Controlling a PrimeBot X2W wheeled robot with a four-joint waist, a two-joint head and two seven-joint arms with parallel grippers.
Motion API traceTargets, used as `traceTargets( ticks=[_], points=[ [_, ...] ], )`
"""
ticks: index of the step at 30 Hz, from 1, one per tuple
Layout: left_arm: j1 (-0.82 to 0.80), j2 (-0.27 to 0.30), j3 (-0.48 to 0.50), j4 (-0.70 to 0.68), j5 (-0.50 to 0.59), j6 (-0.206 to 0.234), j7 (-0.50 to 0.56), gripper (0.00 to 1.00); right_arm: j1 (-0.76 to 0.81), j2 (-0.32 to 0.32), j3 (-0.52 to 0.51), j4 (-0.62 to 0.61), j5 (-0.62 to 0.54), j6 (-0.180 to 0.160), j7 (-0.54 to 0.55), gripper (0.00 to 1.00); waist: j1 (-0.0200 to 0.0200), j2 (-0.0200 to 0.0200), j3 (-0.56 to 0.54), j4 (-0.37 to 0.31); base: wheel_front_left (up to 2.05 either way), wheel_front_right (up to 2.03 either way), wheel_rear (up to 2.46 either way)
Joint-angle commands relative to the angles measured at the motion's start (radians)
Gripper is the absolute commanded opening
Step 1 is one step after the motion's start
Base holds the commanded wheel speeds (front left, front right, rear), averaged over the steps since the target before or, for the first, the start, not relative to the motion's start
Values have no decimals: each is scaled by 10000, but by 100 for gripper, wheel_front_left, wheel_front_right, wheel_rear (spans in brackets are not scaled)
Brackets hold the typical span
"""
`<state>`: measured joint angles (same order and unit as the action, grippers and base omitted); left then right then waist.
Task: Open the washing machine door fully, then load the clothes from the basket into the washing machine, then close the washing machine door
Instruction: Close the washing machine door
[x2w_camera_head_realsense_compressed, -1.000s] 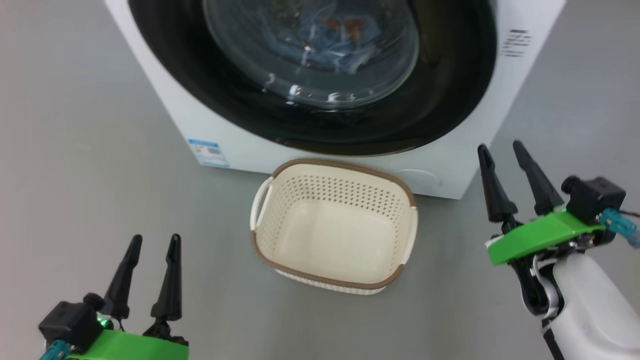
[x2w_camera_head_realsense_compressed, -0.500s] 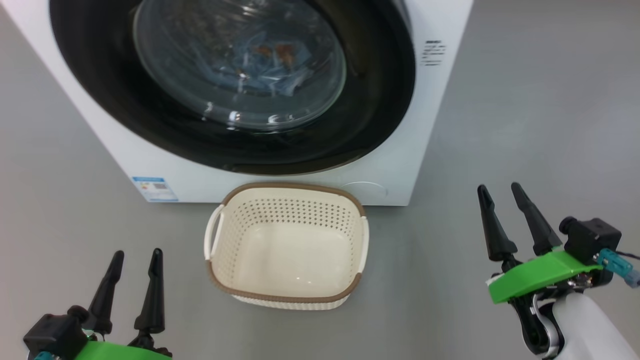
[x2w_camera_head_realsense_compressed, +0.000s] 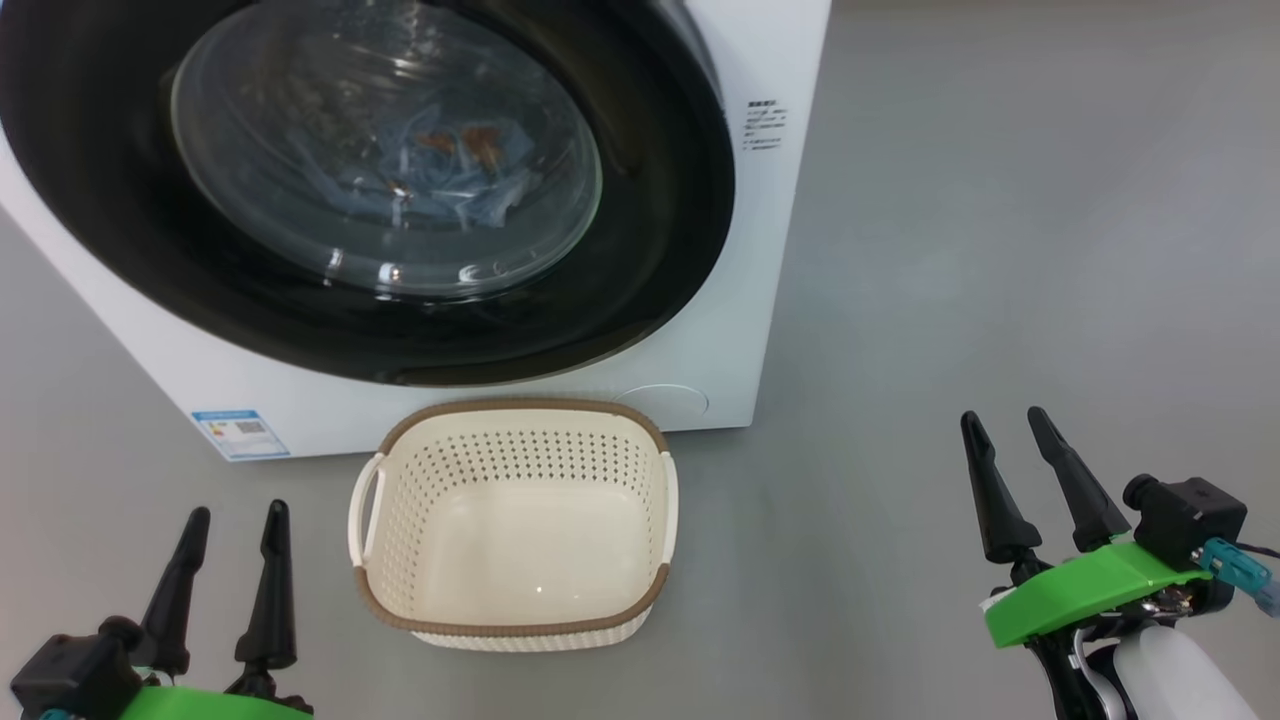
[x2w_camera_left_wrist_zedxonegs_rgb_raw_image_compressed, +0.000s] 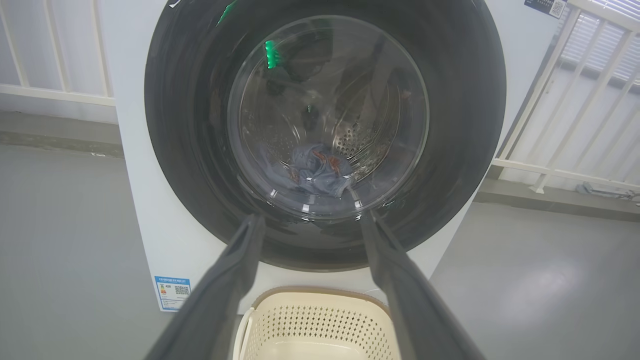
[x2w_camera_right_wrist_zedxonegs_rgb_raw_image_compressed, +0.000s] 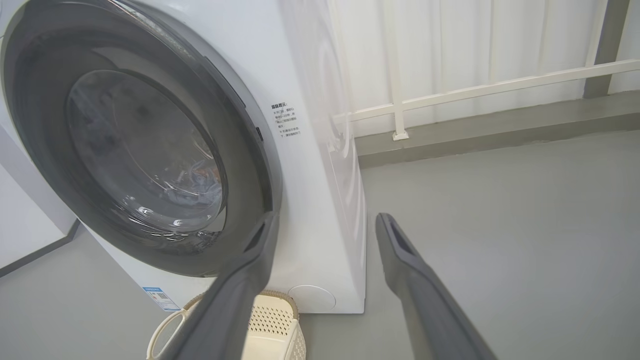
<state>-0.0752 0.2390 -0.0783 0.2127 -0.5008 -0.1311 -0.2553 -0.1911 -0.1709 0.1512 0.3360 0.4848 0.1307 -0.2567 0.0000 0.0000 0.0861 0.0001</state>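
While the washing machine door (x2w_camera_head_realsense_compressed: 660, 200) is sitting shut, we are holding left gripper (x2w_camera_head_realsense_compressed: 238, 510) and right gripper (x2w_camera_head_realsense_compressed: 1002, 416) spread, empty, over open floor (x2w_camera_head_realsense_compressed: 1000, 250), wrist views revealing a railing (x2w_camera_right_wrist_zedxonegs_rgb_raw_image_compressed: 500, 85).

The head view looks steeply down from before the washing machine (x2w_camera_head_realsense_compressed: 770, 300), near its lower front. The left wrist view faces its door (x2w_camera_left_wrist_zedxonegs_rgb_raw_image_compressed: 325, 135) squarely, low; the right wrist view sees it obliquely from the right. All share the basket (x2w_camera_head_realsense_compressed: 515, 455).
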Motion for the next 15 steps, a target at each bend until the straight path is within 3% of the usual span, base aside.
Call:
traceTargets(
  ticks=[1,15],
  points=[
    [-27,330,422,-146,56,4,-65,100,49,-165,161,-274,33,0,-51,100,0,0,-114,-126,0,0,0],
    [638,311,877,-81,121,4,-65,100,521,-275,58,-319,53,0,-51,100,0,0,-553,-508,0,0,0]
  ],
)
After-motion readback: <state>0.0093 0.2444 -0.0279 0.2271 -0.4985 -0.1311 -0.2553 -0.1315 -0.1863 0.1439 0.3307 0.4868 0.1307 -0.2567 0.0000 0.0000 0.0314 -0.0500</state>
